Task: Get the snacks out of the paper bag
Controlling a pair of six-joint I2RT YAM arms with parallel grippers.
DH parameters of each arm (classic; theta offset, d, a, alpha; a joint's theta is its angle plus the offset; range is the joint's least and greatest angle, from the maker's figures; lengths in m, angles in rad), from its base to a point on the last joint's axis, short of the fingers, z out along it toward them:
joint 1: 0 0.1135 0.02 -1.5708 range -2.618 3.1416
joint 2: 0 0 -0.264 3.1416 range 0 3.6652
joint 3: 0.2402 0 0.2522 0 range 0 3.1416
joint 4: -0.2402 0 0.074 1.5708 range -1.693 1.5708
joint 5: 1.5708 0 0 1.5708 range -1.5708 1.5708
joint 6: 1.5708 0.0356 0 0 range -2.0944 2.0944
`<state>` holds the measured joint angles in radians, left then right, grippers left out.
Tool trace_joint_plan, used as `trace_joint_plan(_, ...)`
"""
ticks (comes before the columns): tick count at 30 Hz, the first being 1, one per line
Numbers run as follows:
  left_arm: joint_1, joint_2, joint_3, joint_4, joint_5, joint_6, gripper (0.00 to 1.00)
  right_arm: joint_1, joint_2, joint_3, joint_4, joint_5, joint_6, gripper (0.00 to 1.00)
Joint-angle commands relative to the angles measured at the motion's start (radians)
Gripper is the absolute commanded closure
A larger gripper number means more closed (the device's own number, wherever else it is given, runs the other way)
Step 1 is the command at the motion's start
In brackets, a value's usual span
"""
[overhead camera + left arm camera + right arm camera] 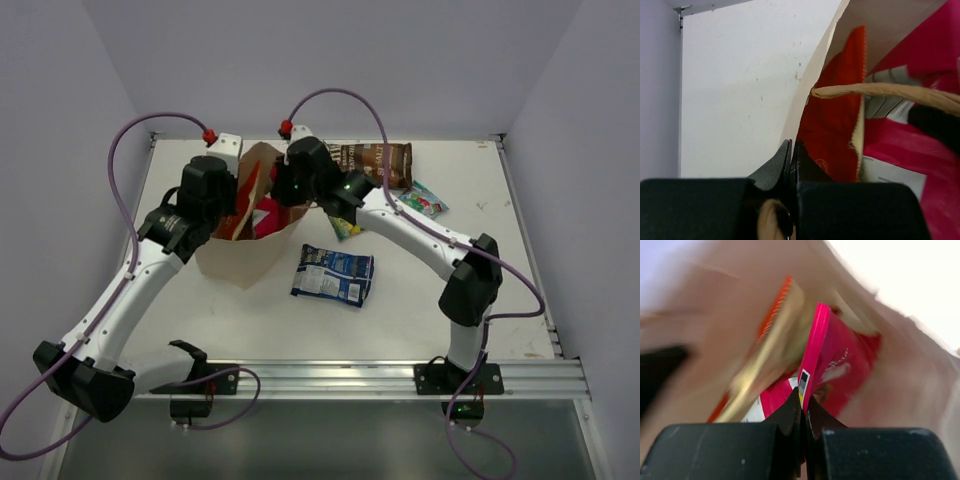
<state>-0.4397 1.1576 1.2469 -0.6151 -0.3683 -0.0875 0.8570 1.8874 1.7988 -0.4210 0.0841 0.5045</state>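
On the white table (400,320) the bag (245,258) sits open at the far left, its rim pinched in the left gripper (791,150). Inside its mouth the right gripper (804,402) is clamped on the pink packet (840,365), beside the orange packet (835,110). The blue packet (333,274), brown packet (378,160) and teal packet (425,201) lie outside, to its right.

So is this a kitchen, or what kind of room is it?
Not a kitchen; probably a robot test lab. The left arm and right arm are bolted to a metal rail at a white table, and plain walls box it in.
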Motion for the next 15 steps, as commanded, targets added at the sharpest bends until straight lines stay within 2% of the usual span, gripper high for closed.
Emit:
trace_joint_plan(1, 0.002, 0.019, -0.003, 0.041, -0.04, -0.021, 1.0, 0.001, -0.171, 0.233, -0.042, -0.032, -0.053, 1.0)
trace_joint_plan(11, 0.002, 0.048, 0.008, 0.043, -0.095, -0.026, 1.0, -0.012, -0.376, 0.309, -0.068, -0.051, -0.098, 1.0)
trace_joint_plan(15, 0.004, 0.06, 0.016, 0.041, -0.112, -0.027, 1.0, -0.102, -0.473, 0.291, -0.068, -0.032, -0.093, 1.0)
